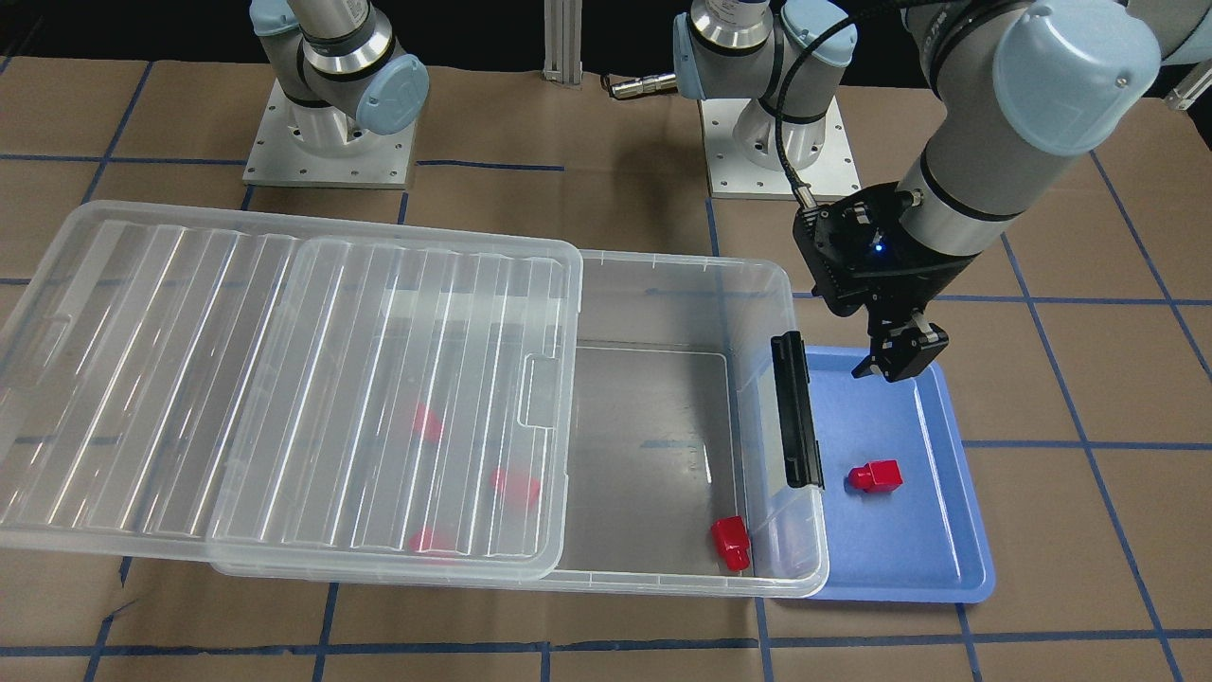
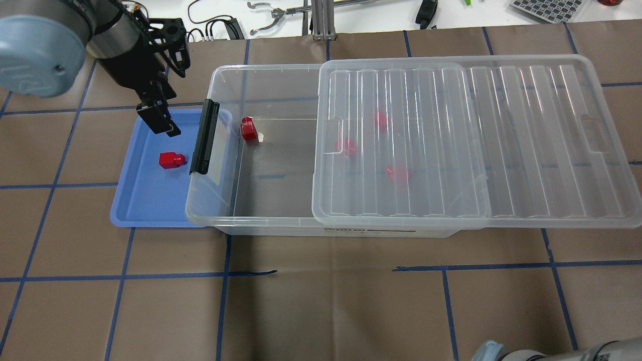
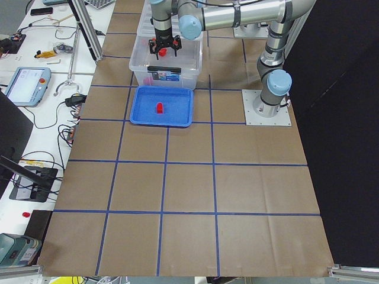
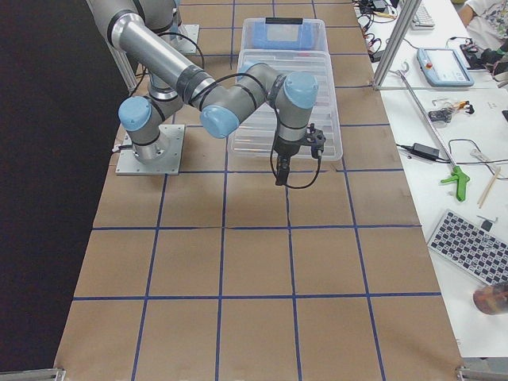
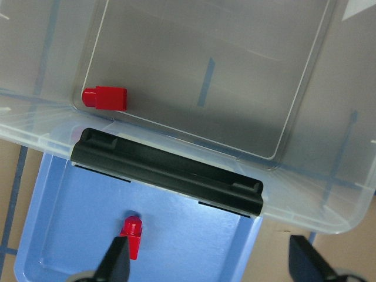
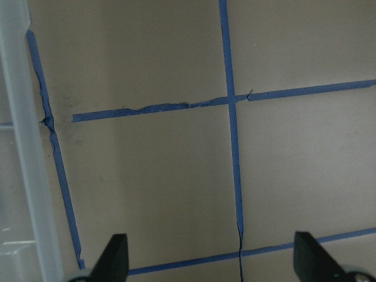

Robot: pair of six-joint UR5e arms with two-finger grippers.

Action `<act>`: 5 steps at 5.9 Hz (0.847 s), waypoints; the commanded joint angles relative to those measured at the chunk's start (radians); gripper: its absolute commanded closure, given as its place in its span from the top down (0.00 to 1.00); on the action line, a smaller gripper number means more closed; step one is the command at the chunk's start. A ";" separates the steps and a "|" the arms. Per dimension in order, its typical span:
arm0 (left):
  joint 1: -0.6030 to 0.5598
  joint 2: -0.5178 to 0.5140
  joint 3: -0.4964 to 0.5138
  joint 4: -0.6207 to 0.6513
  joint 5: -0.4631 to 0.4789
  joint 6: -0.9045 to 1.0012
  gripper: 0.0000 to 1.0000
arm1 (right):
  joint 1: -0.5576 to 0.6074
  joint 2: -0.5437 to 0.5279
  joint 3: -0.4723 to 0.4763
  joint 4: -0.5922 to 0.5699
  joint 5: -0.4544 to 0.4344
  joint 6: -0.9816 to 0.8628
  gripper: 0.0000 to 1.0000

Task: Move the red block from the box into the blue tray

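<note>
One red block (image 1: 875, 475) lies on its side in the blue tray (image 1: 909, 559), seen from overhead (image 2: 171, 160) and in the left wrist view (image 5: 131, 232). My left gripper (image 1: 895, 365) hangs above the tray's robot-side end, open and empty (image 5: 211, 264). A second red block (image 1: 731, 543) lies in the uncovered end of the clear box (image 1: 682, 284), near the black latch (image 1: 795, 407). Three more red blocks (image 2: 347, 146) show dimly under the ribbed lid (image 2: 476, 140). My right gripper (image 6: 211, 261) is open and empty over bare table.
The lid is slid partway off the box and overhangs its far end. The tray (image 2: 145, 205) sits partly under the box's latch end. Brown paper with blue tape lines covers the table. The right arm (image 4: 280, 178) hovers beside the box's other end.
</note>
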 commanded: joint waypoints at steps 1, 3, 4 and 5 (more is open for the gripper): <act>-0.034 -0.022 0.077 -0.070 0.011 -0.243 0.97 | -0.002 -0.003 0.100 -0.116 0.000 0.008 1.00; -0.035 0.007 0.079 -0.070 0.061 -0.505 0.98 | -0.001 -0.012 0.134 -0.123 0.003 0.019 1.00; -0.026 0.016 0.092 -0.075 0.078 -0.668 0.98 | 0.005 -0.015 0.137 -0.117 0.003 0.041 1.00; -0.028 0.033 0.079 -0.084 0.077 -0.776 0.98 | 0.008 -0.021 0.142 -0.111 0.031 0.052 1.00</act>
